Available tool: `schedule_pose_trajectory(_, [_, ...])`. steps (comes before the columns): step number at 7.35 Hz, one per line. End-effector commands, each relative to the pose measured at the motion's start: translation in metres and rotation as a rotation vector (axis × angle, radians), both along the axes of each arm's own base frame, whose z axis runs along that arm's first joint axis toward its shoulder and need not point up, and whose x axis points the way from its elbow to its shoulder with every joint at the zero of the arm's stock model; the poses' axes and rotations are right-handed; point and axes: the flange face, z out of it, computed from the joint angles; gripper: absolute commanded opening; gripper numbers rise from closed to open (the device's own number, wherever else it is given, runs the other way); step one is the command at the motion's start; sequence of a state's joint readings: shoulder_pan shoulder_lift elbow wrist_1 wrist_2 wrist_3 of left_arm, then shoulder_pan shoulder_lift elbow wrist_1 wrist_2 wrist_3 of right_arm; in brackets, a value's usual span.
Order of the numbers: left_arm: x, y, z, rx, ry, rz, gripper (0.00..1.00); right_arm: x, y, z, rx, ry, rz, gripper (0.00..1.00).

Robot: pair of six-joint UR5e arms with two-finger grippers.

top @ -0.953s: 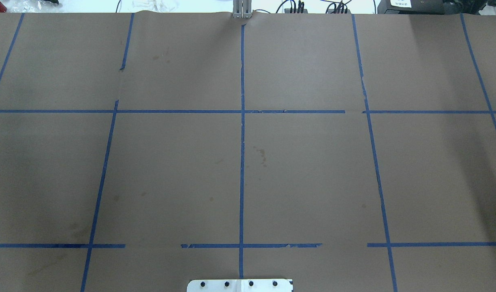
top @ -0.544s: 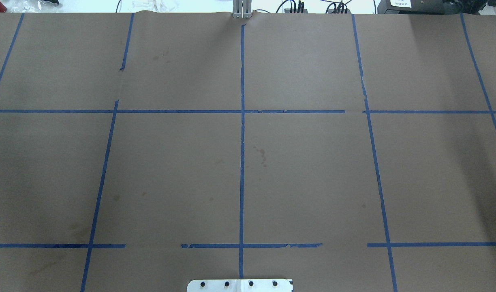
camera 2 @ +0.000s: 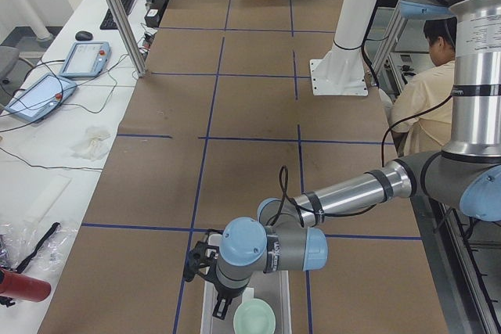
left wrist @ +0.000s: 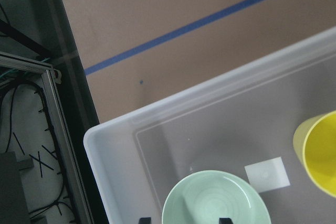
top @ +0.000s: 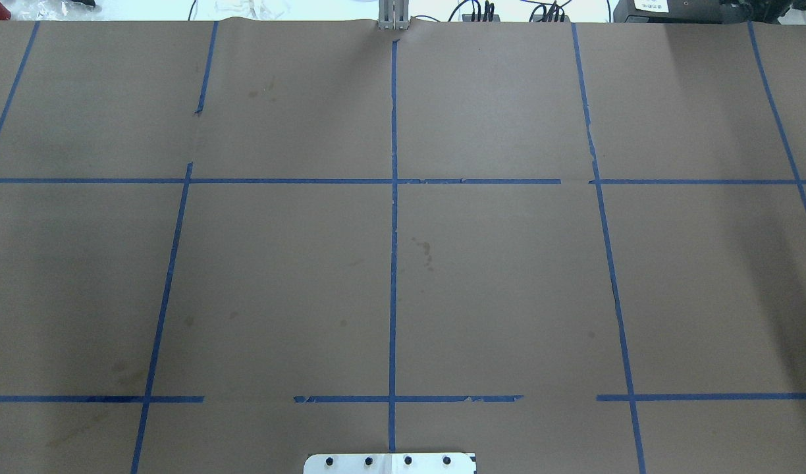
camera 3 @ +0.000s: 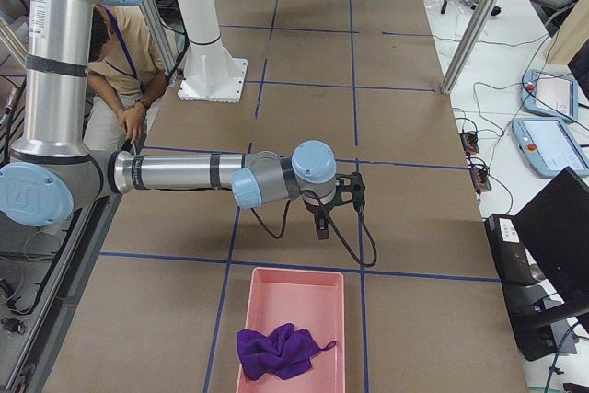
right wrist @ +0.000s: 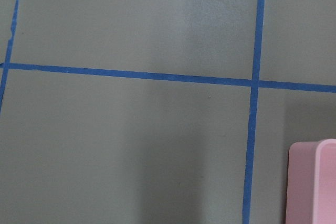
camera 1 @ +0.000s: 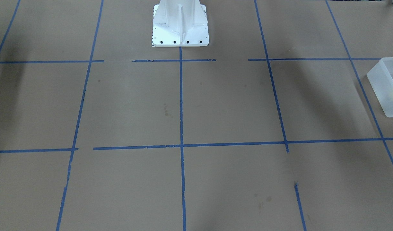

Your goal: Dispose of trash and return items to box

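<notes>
1 mint bowl (left wrist: 215, 200) and 1 yellow cup (left wrist: 317, 150) are seen inside 1 frosted bin (left wrist: 113, 145) at table's L end. L gripper (left wrist: 184, 220) is held over bowl, fingers half open, nothing gripped. R gripper (camera 3: 320, 225): finger spacing can't be told. 1 pink tray (camera 3: 290, 271) w/ 1 purple cloth (camera 3: 276, 349) is seen near it.
</notes>
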State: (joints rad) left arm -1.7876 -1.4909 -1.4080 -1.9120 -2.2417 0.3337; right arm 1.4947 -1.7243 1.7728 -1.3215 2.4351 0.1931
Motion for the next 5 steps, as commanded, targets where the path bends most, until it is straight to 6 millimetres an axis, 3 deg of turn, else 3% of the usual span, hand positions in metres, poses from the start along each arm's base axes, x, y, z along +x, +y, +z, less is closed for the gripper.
schedule_pose_trajectory(1, [0.047,-0.035,-0.092,-0.017,0.141,-0.079,0.55,0.007,-0.003,0.006,0.001,0.072,0.024,1.0])
schedule_pose_trajectory(2, [0.088,-0.056,-0.156,-0.059,0.166,-0.082,0.55,0.009,-0.003,0.008,0.001,0.071,0.023,1.0])
schedule_pose_trajectory(3, [0.148,-0.058,-0.215,-0.074,0.186,-0.036,0.62,0.009,-0.003,0.005,0.003,0.067,0.024,1.0])
schedule_pose_trajectory(4, [0.173,-0.048,-0.24,-0.092,0.206,-0.041,0.62,0.009,-0.005,0.006,0.001,0.069,0.027,1.0])
schedule_pose_trajectory(5, [0.185,-0.039,-0.248,-0.084,0.209,-0.015,0.67,0.009,-0.004,0.007,-0.002,0.07,0.027,1.0])
